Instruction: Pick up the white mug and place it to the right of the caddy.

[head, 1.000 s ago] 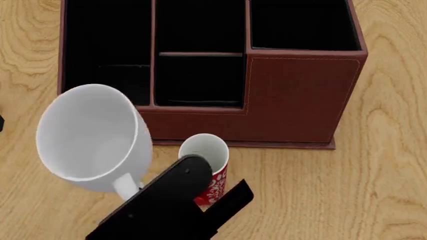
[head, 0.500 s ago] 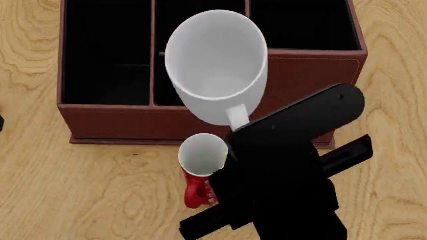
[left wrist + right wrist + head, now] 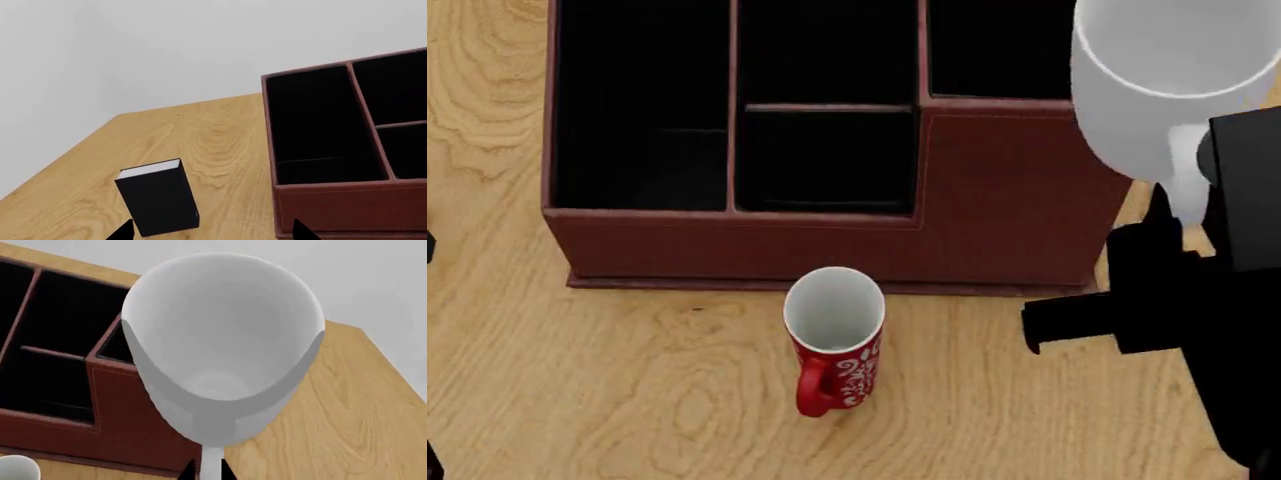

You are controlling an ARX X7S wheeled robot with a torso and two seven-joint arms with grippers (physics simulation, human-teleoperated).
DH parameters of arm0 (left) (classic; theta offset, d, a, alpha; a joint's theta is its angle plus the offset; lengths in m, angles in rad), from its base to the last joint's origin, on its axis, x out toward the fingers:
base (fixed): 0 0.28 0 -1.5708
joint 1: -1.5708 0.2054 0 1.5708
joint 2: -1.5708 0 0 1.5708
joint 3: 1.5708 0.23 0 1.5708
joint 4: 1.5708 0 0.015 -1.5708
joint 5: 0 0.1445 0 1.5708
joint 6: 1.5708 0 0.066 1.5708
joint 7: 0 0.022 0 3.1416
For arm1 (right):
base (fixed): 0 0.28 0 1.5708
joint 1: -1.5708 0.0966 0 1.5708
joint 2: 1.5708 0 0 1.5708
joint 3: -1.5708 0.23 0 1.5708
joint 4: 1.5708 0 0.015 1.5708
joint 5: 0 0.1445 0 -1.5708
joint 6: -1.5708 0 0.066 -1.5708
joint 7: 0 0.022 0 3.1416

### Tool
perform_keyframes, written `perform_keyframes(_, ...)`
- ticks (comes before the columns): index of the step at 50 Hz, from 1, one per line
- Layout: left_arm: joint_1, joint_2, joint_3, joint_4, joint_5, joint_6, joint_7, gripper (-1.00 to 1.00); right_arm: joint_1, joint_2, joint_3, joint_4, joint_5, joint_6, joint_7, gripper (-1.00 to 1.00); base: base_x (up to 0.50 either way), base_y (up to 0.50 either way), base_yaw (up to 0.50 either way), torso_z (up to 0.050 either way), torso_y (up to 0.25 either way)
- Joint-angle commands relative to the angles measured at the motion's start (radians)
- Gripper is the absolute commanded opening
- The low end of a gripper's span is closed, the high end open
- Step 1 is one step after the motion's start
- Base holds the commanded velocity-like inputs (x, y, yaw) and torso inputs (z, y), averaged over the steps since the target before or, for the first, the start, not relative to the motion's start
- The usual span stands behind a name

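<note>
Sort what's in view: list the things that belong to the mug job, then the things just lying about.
Part of the job:
- white mug, held off the table by its handle
- caddy
- right hand, gripping the handle

Just lying about:
- red mug, upright in front of the caddy
- black book, standing on the table
- left hand, empty

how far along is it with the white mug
The pickup looks done: the white mug is off the table, held by its handle in the right gripper. The carry is in hand, with the mug near the caddy at its right edge, above the taller corner section. What is left is lowering it onto the bare wood right of the caddy and letting go. The red mug stands in front, untouched.
</note>
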Motion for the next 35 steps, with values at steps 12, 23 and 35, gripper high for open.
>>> perform_keyframes(12,-0.018,-0.003,0.025,-0.008,-0.008,0.007,-0.006,1.00,0.103,0.151,0.024,0.141,-0.011,0.021,0.009,-1.00,0.00,0.00,0.00,0.000,0.001)
perform_keyframes(23,-0.027,-0.002,0.040,-0.020,-0.005,0.015,-0.008,1.00,0.170,0.136,-0.098,0.261,-0.217,0.010,-0.142,-1.00,0.00,0.00,0.00,0.000,0.001)
perform_keyframes(35,-0.014,-0.004,0.049,-0.026,0.006,0.029,-0.011,1.00,0.233,0.097,-0.255,0.428,-0.434,-0.069,-0.301,-1.00,0.00,0.00,0.00,0.000,0.000)
